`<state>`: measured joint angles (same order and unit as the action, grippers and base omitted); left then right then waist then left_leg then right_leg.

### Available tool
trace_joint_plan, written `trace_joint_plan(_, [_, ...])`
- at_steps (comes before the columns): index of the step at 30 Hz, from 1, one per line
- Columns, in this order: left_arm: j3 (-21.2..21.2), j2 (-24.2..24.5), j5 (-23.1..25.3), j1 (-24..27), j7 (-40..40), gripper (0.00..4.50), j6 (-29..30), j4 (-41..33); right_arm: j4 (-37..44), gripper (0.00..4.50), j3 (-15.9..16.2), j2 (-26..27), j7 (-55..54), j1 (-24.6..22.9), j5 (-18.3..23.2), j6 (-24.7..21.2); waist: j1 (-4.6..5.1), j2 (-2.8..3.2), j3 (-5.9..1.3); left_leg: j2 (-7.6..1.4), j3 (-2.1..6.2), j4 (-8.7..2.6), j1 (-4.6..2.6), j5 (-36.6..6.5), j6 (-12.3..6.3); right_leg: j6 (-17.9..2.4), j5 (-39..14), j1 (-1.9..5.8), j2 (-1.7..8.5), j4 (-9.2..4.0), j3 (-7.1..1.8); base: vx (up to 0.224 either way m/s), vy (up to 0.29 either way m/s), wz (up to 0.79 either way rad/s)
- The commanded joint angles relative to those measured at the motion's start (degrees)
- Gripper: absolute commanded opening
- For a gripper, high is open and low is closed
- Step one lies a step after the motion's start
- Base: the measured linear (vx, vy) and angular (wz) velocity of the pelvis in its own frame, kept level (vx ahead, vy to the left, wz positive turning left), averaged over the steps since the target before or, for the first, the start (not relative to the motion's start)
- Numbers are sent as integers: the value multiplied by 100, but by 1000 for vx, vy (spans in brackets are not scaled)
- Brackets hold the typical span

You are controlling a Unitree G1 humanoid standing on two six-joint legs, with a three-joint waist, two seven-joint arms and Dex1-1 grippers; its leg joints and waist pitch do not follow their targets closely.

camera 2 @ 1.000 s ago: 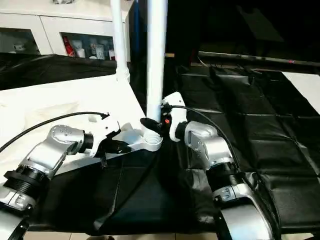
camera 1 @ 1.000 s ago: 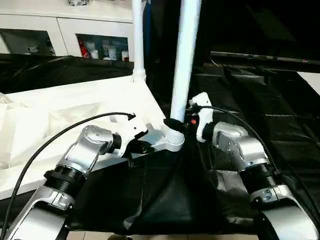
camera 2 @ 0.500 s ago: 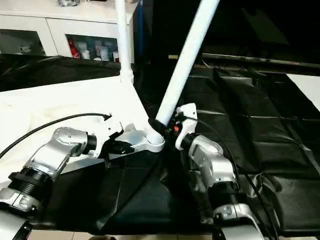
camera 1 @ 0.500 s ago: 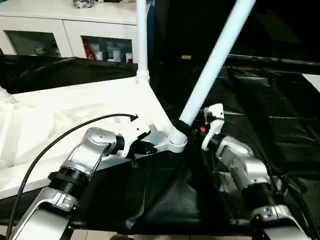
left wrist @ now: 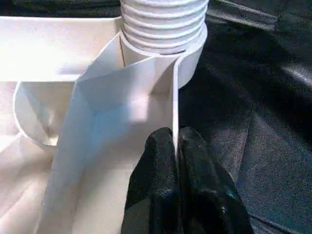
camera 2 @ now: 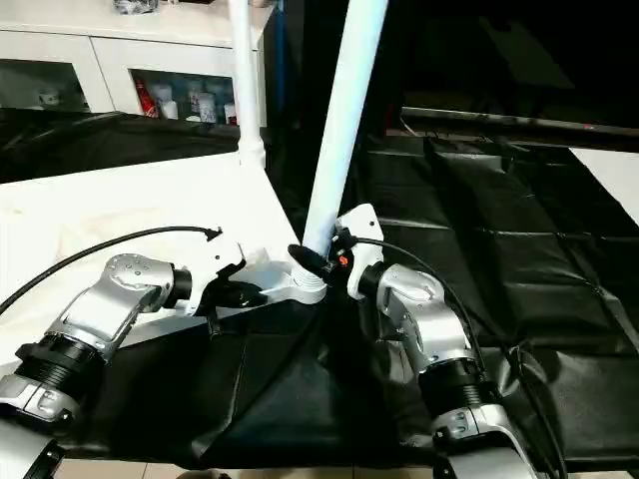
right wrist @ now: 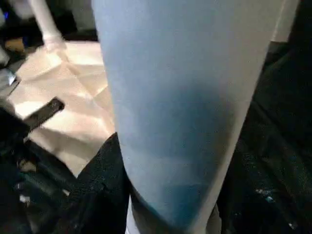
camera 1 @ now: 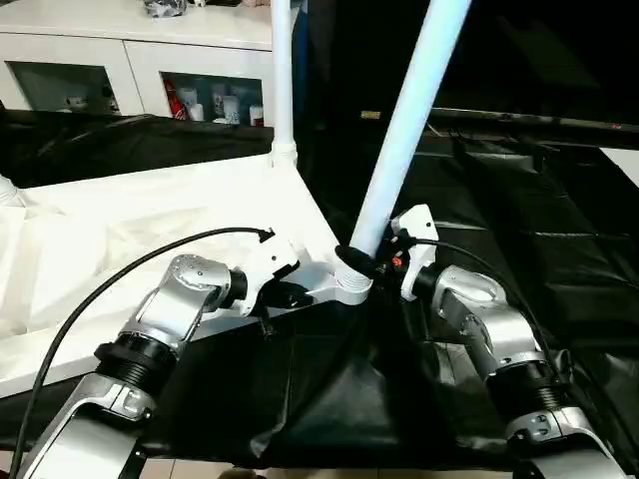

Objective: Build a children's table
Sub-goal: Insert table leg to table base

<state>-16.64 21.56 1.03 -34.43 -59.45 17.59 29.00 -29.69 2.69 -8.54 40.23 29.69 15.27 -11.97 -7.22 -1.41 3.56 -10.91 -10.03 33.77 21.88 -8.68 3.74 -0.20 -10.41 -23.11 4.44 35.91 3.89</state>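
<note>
Right gripper is clamped round the foot of the near leg, just above the corner socket at the tabletop's near right corner. Left gripper is pinched shut on a thin rib of the tabletop beside that same socket, bracing the slab.

Tabletop lies upside down, ribbed underside up, on a black sheet, reaching from the middle of the scene out to the robot's left.

Progress, as judged: far leg stands upright in the far right corner socket, seemingly seated. Near leg is not home; it leans up and to the right, its foot at the socket mouth, its long axis tilted off the socket's line. It probably has to be stood straight, then pushed or turned in. Far left, a small white stub may be another corner, but I cannot tell. Any other legs still look to be fitted
</note>
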Motion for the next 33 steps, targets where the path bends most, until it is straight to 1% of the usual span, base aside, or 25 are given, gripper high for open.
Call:
trace_joint_plan(1, [341,-46,-258,-67,140,0,-205,-93,-624,189,-140,-24,-139,-257,120,-628,-8,-25,-354,-241,135,-482,-144,-2228,128,-765,-2781,151,499,-616,-272,0,0,0])
trace_joint_plan(2, [342,-45,-258,-66,139,0,-204,-94,-629,189,-160,-23,-144,-256,137,-647,-6,-28,-353,-238,134,-484,-136,-2225,125,-765,-2772,156,496,-617,-271,0,0,0])
trace_joint_plan(3, [348,-37,-263,-72,131,0,-200,-94,-658,189,-241,-21,-155,-251,213,-739,-14,7,-357,-244,139,-486,-139,-2229,142,-775,-2736,151,499,-612,-270,0,0,0])
trace_joint_plan(4, [354,-30,-267,-79,123,0,-199,-88,-677,189,-286,-21,-158,-250,252,-798,-4,7,-359,-243,135,-494,-139,-2243,161,-787,-2673,153,486,-613,-270,0,0,0])
trace_joint_plan(5, [358,-11,-265,-91,108,0,-203,-75,-671,189,-237,-74,-107,-303,197,-833,-14,32,-362,-243,135,-492,-142,-2252,181,-807,-2619,151,490,-607,-271,0,0,0])
trace_joint_plan(6, [358,-11,-265,-91,108,0,-203,-75,-671,189,-237,-74,-107,-303,197,-833,-10,12,-359,-242,130,-494,-141,-2259,191,-811,-2589,151,485,-607,-273,0,0,0])
trace_joint_plan(8, [336,25,-240,-109,73,0,-225,-37,-462,189,17,-174,67,-531,2,-873,-20,38,-364,-240,129,-491,-146,-2264,204,-812,-2569,151,489,-609,-276,0,0,0])
trace_joint_plan(9, [335,26,-239,-110,72,0,-226,-35,-448,189,31,-178,75,-543,-8,-876,-25,21,-362,-239,128,-498,-131,-2225,199,-789,-2536,167,482,-610,-276,0,0,0])
trace_joint_plan(10, [332,32,-241,-114,67,0,-226,-32,-278,189,218,-242,163,-676,-134,-875,-36,19,-370,-241,124,-497,-135,-2160,186,-796,-2450,170,480,-598,-279,0,0,0])
trace_joint_plan(12, [322,42,-237,-122,52,0,-235,-21,-136,189,425,-313,190,-769,-281,-836,-52,22,-373,-239,117,-499,-131,-2080,176,-792,-2362,172,474,-591,-284,0,0,0])
trace_joint_plan(13, [315,50,-228,-128,44,0,-245,-12,-74,189,517,-341,189,-796,-345,-837,-72,21,-372,-236,111,-495,-137,-2045,164,-792,-2358,170,474,-595,-285,0,0,0])
trace_joint_plan(14, [295,70,-208,-137,25,0,-256,-3,-76,189,750,-424,218,-788,-551,-730,-83,34,-370,-236,112,-498,-135,-2062,175,-779,-2417,171,478,-600,-286,0,0,0])
trace_joint_plan(15, [294,71,-208,-137,25,0,-257,-2,-76,189,754,-425,218,-788,-555,-728,-88,21,-365,-226,109,-497,-144,-2084,176,-744,-2504,169,476,-615,-282,0,0,0])
trace_joint_plan(16, [278,81,-192,-141,11,0,-261,0,-100,189,918,-484,243,-756,-720,-641,-90,21,-358,-226,109,-500,-151,-2119,174,-730,-2578,163,483,-627,-285,0,0,0])
trace_joint_plan(17, [276,82,-189,-142,9,0,-262,0,-103,189,945,-493,247,-750,-748,-628,-82,18,-345,-219,118,-510,-160,-2215,183,-671,-2809,165,485,-655,-275,0,0,0])
trace_joint_plan(19, [260,96,-175,-140,-28,0,-262,0,-91,189,1153,-532,331,-633,-911,-616,-82,19,-342,-227,136,-528,-196,-2340,198,-584,-3101,162,500,-697,-263,0,0,0])
trace_joint_plan(20, [255,103,-174,-134,-44,0,-260,-6,-92,189,1163,-519,361,-585,-902,-653,-70,12,-351,-231,151,-549,-188,-2347,212,-558,-3119,188,499,-702,-253,0,0,0])
trace_joint_plan(22, [251,111,-174,-126,-60,0,-258,-17,-93,189,1171,-511,399,-544,-893,-685,-71,16,-360,-242,153,-563,-197,-2366,223,-572,-2962,175,490,-701,-260,0,0,0])
trace_joint_plan(24, [239,129,-180,-100,-121,0,-263,-51,-218,189,1229,-517,564,-396,-911,-684,-67,-26,-366,-241,146,-561,-210,-2426,224,-616,-2855,169,479,-691,-261,0,0,0])
trace_joint_plan(25, [229,139,-183,-89,-159,0,-272,-66,-276,189,1264,-525,642,-333,-920,-674,-60,-11,-369,-240,151,-564,-197,-2396,215,-663,-2782,184,483,-673,-261,0,0,0])
trace_joint_plan(29, [160,195,-221,-34,-413,0,-393,-136,-723,189,1286,-519,956,-30,-906,-509,-58,-18,-373,-240,141,-550,-206,-2385,191,-715,-2722,176,491,-675,-267,0,0,0])
trace_joint_plan(30, [134,213,-230,-24,-491,0,-425,-156,-819,189,1299,-530,1056,21,-910,-478,-56,-13,-382,-247,135,-553,-200,-2326,190,-770,-2557,186,482,-655,-270,0,0,0])
trace_joint_plan(31, [101,241,-257,4,-610,0,-459,-214,-900,189,1338,-572,1216,44,-944,-420,-47,-79,-378,-250,124,-557,-191,-2280,172,-774,-2504,191,472,-653,-271,0,0,0])
trace_joint_plan(32, [78,259,-274,24,-686,0,-480,-255,-944,189,1368,-604,1327,51,-971,-386,-57,-63,-387,-249,132,-552,-181,-2225,165,-801,-2436,205,485,-622,-272,0,0,0])
trace_joint_plan(33, [61,280,-294,39,-769,0,-504,-290,-995,189,1398,-636,1476,61,-989,-343,-59,-34,-384,-258,122,-559,-190,-2197,154,-828,-2344,195,477,-628,-276,0,0,0])
